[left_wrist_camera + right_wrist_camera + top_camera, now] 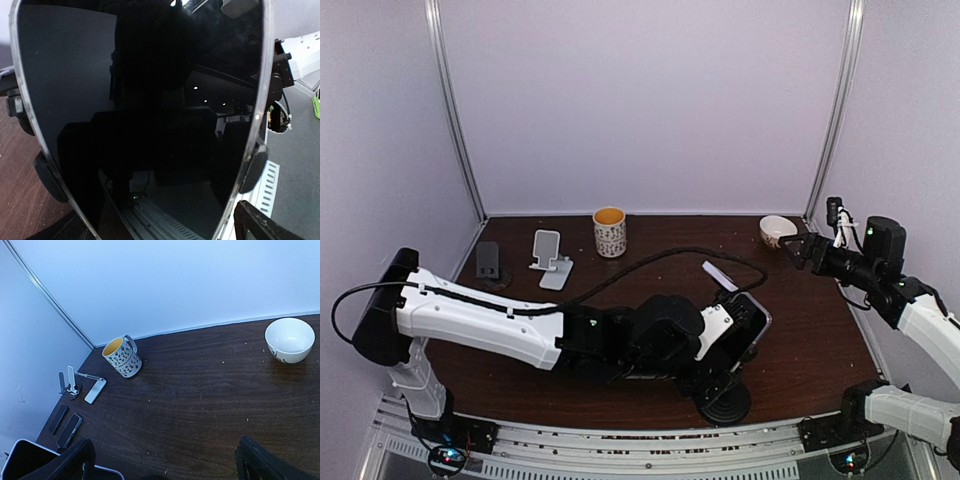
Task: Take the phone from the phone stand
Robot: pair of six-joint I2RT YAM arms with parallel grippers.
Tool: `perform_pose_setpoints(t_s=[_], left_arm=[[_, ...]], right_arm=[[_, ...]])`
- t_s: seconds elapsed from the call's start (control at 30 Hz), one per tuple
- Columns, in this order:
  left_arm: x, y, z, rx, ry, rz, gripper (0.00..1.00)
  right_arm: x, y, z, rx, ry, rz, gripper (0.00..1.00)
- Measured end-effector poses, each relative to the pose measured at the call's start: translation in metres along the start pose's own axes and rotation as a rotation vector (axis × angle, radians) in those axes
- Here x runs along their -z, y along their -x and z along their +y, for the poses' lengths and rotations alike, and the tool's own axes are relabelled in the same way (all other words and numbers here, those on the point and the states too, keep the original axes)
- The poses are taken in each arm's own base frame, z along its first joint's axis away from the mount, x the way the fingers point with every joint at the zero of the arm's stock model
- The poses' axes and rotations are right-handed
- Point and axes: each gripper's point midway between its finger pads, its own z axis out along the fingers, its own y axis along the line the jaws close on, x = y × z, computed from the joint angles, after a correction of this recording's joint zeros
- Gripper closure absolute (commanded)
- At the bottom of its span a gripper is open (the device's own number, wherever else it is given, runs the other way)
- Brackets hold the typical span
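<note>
Standing near the front edge of the counter [810,350], right of centre, the black phone stand [725,402] is carrying the phone [140,125] above its round base, so the phone is sitting in the stand. The left arm [480,320] is reaching low across the near part of the counter from the left, with its wrist close up against the phone. In the left wrist view the dark screen and its silver rim are filling almost the whole picture. The left fingers [262,225] are standing wide apart with the phone between them. Both fingers are showing, one just outside each side edge of the phone, and I cannot tell whether either is touching the phone.

Farther back on the right, the right fingers [265,462] are hanging above the counter, spread wide and holding nothing. Just beyond them, a white bowl [777,231] is sitting near the far right corner. A patterned mug [609,231] with a yellow inside is standing at the far edge near the centre. Left of it, a white folding stand [552,260] is resting on the counter. A dark slab [488,258] on a round foot is standing farther left, near the far left corner.
</note>
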Motion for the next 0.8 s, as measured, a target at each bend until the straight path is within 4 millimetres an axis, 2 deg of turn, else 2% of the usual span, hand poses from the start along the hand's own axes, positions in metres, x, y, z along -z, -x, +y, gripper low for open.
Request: perform_pose_setpoints(t_s=[0.37,0.8], left_arm=[[-0.0060,0.0015,0.0038,0.018,-0.006,0.018,0.02],[-0.0085,-0.0013,0.0083,0.027,-0.033,0.023,0.27]], right_arm=[[0.0035,0.0027,0.0027,0.006,0.005,-0.012,0.00],[0.0064,-0.0004,-0.0006,0.004,-0.019,-0.004,0.00]])
